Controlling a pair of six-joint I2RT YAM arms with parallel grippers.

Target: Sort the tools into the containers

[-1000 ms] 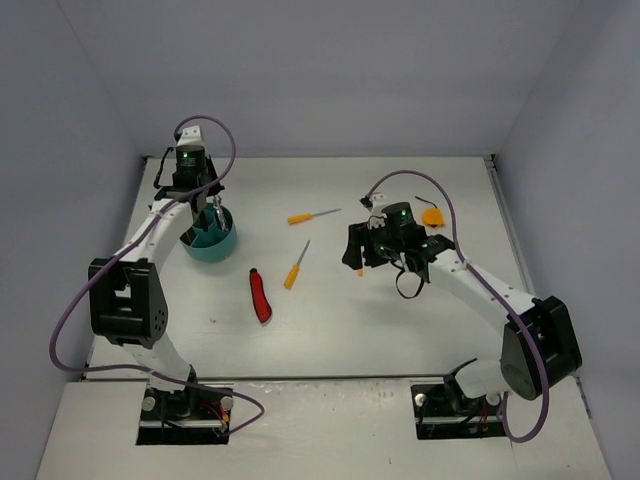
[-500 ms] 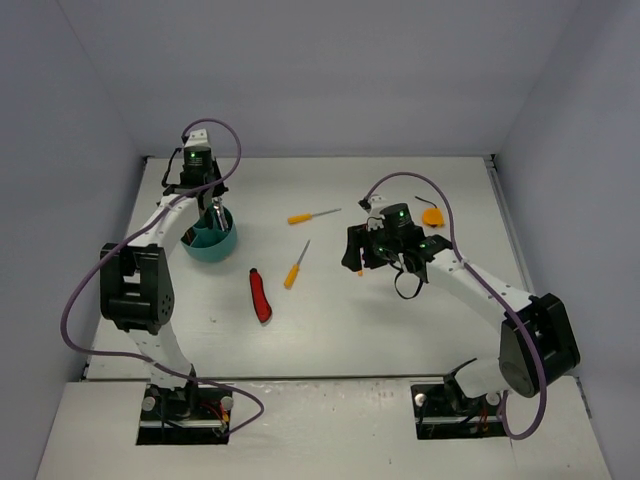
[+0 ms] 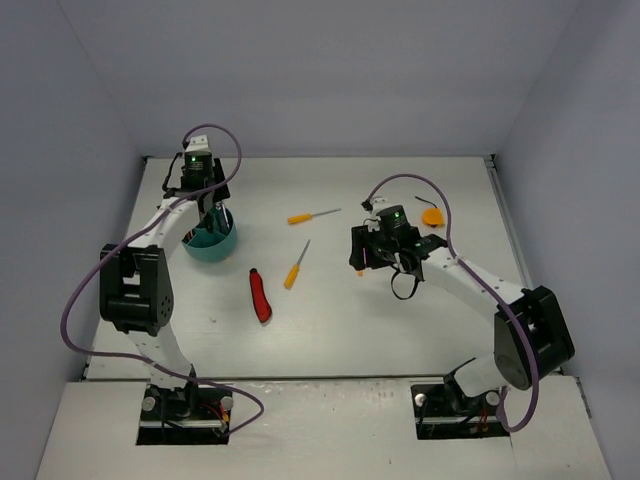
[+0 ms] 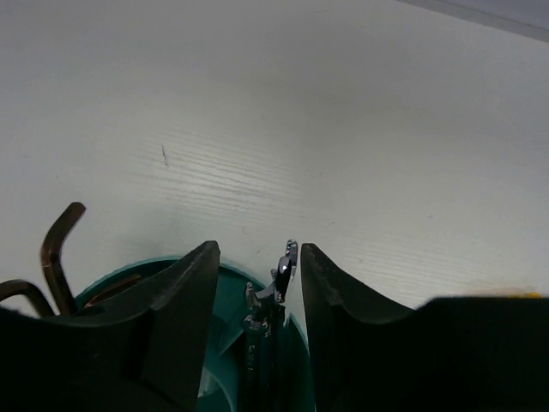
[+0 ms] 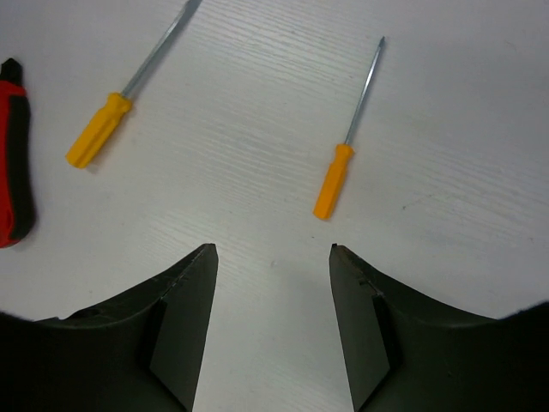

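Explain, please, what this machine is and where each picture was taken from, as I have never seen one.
Two robot arms stand on a white table, each ending in a two-finger gripper. One picture looks down from above; the other two come from cameras on the wrists. The left gripper is open over a teal tub holding silver wrenches and a dark hex key. The right gripper is open and empty. Loose on the table lie one orange screwdriver, a second screwdriver and a red-and-black knife.

The left fingers (image 4: 180,326) hide most of the tub (image 4: 230,300) and the foot of the hex key (image 4: 56,249). The picture's edge cuts the knife (image 5: 10,172).
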